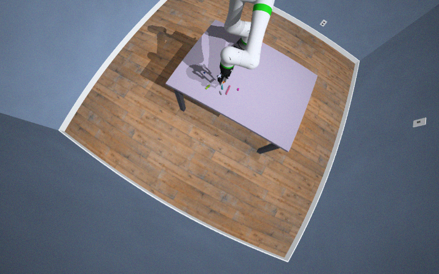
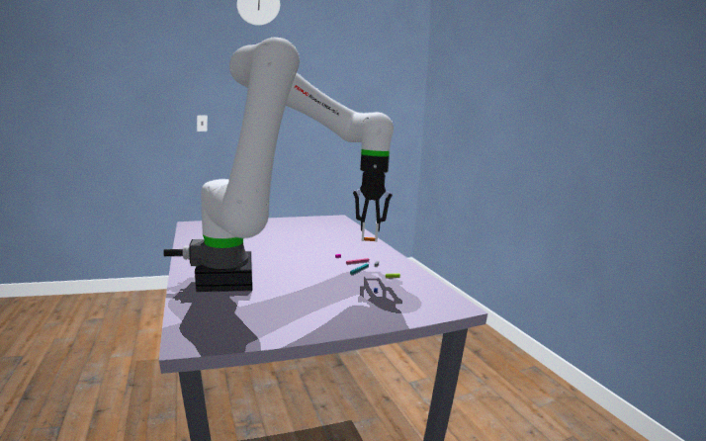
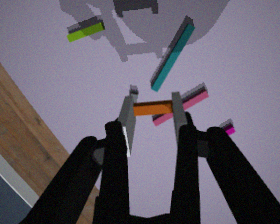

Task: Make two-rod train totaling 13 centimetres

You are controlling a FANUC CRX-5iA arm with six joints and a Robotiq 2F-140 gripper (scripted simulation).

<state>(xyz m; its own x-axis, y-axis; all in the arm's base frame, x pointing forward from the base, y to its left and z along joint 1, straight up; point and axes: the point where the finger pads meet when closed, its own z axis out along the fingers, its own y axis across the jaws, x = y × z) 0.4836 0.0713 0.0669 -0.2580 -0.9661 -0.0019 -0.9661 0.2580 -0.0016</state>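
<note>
My gripper [image 1: 222,81] [image 2: 370,239] [image 3: 153,106] pinches the stiff, probably light orange rod [image 1: 224,82] [image 2: 369,239] [image 3: 153,108] by its ends, above the tabletop [image 1: 265,91] [image 2: 301,246].

From my station I count seven rods in total: one orange [image 1: 224,82] [image 2: 369,239] [image 3: 152,108], one turquoise [image 1: 222,86] [image 2: 359,269] [image 3: 173,58], one pink [image 1: 227,90] [image 2: 357,261] [image 3: 185,107], one lime [image 1: 207,86] [image 2: 393,275] [image 3: 86,32], one grey [image 1: 220,92] [image 2: 376,264] [image 3: 134,94], one magenta [image 1: 237,89] [image 2: 337,255] [image 3: 230,131] and one blue [image 1: 204,72] [image 2: 376,290]. I see also one arm [image 1: 256,37] [image 2: 254,136], one tool [image 1: 221,82] [image 2: 370,238] [image 3: 153,106], one surface [image 1: 268,98] [image 2: 301,246] [image 3: 51,65] and one clock [image 2: 258,8].
</note>
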